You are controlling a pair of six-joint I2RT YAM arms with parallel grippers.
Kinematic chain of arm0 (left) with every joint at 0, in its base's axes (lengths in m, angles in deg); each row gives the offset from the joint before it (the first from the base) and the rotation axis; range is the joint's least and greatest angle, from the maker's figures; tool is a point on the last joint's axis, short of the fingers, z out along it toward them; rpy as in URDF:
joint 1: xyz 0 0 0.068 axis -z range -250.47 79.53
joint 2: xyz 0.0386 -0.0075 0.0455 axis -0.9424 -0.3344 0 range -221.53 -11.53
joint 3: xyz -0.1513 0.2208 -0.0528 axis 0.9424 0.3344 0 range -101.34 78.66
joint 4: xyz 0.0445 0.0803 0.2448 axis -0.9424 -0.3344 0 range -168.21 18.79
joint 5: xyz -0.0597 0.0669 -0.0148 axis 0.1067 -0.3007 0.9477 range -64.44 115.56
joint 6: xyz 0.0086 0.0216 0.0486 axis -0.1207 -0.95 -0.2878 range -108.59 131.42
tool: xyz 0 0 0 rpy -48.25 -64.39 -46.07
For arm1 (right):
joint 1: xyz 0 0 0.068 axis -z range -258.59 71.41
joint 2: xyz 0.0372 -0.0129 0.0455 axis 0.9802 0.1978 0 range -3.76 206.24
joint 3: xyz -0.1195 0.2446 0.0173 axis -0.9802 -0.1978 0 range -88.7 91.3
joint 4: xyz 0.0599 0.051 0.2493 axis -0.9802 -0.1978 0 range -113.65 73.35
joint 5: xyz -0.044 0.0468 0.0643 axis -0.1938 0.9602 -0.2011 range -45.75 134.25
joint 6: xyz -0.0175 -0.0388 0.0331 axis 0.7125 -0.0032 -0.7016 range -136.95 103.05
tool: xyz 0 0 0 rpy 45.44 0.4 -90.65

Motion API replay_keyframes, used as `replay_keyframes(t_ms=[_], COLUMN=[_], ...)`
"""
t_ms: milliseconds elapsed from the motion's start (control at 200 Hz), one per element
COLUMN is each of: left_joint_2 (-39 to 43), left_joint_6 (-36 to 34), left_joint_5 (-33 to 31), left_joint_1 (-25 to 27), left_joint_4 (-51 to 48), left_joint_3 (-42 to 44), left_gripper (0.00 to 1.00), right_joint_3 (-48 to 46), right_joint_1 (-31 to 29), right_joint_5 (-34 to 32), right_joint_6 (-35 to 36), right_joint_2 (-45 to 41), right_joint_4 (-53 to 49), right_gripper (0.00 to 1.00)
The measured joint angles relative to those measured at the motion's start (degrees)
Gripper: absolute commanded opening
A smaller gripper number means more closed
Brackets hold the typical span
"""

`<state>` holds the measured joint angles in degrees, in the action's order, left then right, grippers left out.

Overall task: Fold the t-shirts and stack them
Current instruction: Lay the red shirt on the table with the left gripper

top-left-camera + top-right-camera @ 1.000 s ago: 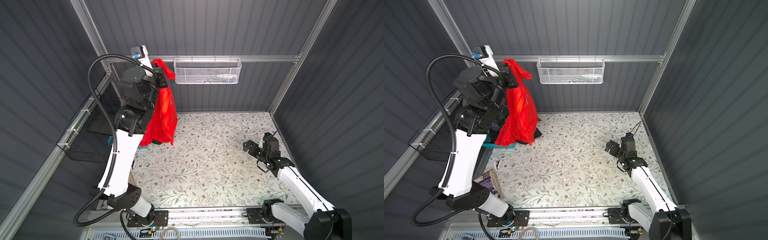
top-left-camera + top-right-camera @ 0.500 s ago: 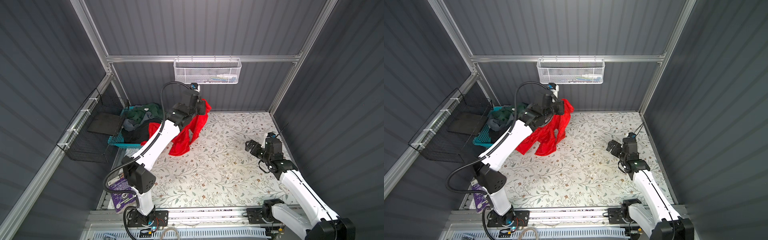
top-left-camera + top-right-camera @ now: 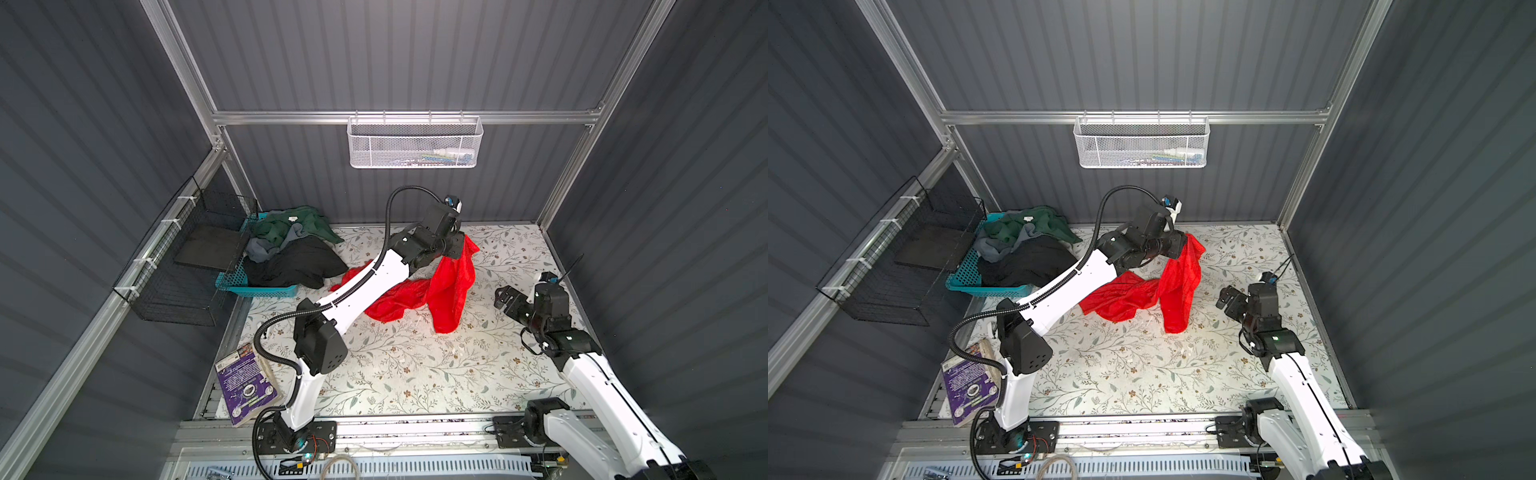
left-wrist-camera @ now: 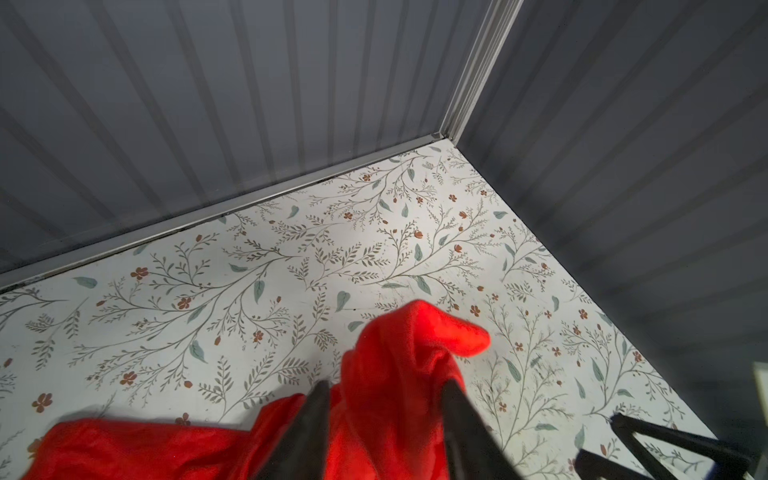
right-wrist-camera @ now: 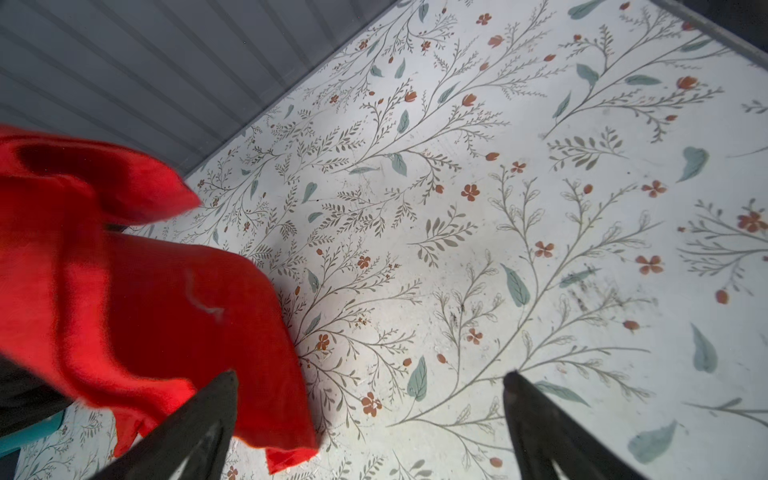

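Nearest the front edge, a book [image 3: 245,384] is lying at the left corner of the table [image 3: 395,374], beside my left arm's base. Further in, on the right, my right gripper [image 3: 505,297] is hovering over bare table with its jaws standing wide and nothing between them. In its wrist view the fingers [image 5: 208,415] are framing only the flowered surface, and red cloth is showing just beside one of them.

The red shirt [image 3: 451,286] is lying past the table's middle. One part is spreading crumpled on the surface under my left arm, and the other is hanging down from my left gripper [image 3: 459,245], which is reaching across the middle. Its jaws are standing apart, and a bunch of the cloth is rising between the fingers [image 4: 316,415].

Beyond, in the back left corner, the basket [image 3: 257,289] is holding a heap. The black shirt [image 3: 295,264] is spilling over the rim in front, the grey shirt [image 3: 266,247] is sitting behind it, and the green shirt [image 3: 295,222] is lying farthest back. On the back wall a mesh bin [image 3: 415,143] is hanging from the rail.
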<state>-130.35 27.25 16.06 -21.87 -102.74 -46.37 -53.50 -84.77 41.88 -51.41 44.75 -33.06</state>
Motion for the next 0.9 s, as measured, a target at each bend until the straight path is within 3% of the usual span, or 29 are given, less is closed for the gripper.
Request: replay_keyframes(t_ms=[125,320,515,555,610,650,835,900], left_joint_2=[2.71,18.64,33.05,34.58,35.91,36.46,39.19,39.89], left_joint_6=[-0.66,0.98,3.85,4.44,5.07,5.44,8.70,10.01], left_joint_5=[-3.54,-9.84,-13.90,-13.88,-13.44,-12.59,-5.20,-3.19], left_joint_1=[-0.72,-3.98,-5.44,-4.96,-4.22,-3.80,-3.06,-2.93], left_joint_4=[-0.33,1.60,4.28,4.22,4.28,4.24,4.85,5.68], left_joint_3=[3.15,23.71,43.89,47.34,51.84,54.80,67.23,69.94], left_gripper=[1.00,1.00,1.00,0.99,0.90,0.89,0.79,0.73], right_joint_3=[-0.04,0.02,0.74,0.96,1.07,1.07,1.07,1.07], right_joint_1=[0.02,-0.85,-7.26,-8.87,-11.08,-12.48,-17.86,-19.02], right_joint_5=[0.52,2.38,3.32,3.41,3.61,3.78,5.29,5.95], right_joint_6=[0.09,0.17,0.00,-0.24,-0.31,-0.42,-0.79,-1.07], right_joint_2=[0.00,3.93,11.69,13.29,14.84,15.58,20.50,22.64], right_joint_4=[-0.15,-1.75,-2.12,-2.10,-2.10,-2.12,-1.18,-0.44], right_gripper=[0.99,0.99,0.95,0.93,0.90,0.87,0.72,0.71])
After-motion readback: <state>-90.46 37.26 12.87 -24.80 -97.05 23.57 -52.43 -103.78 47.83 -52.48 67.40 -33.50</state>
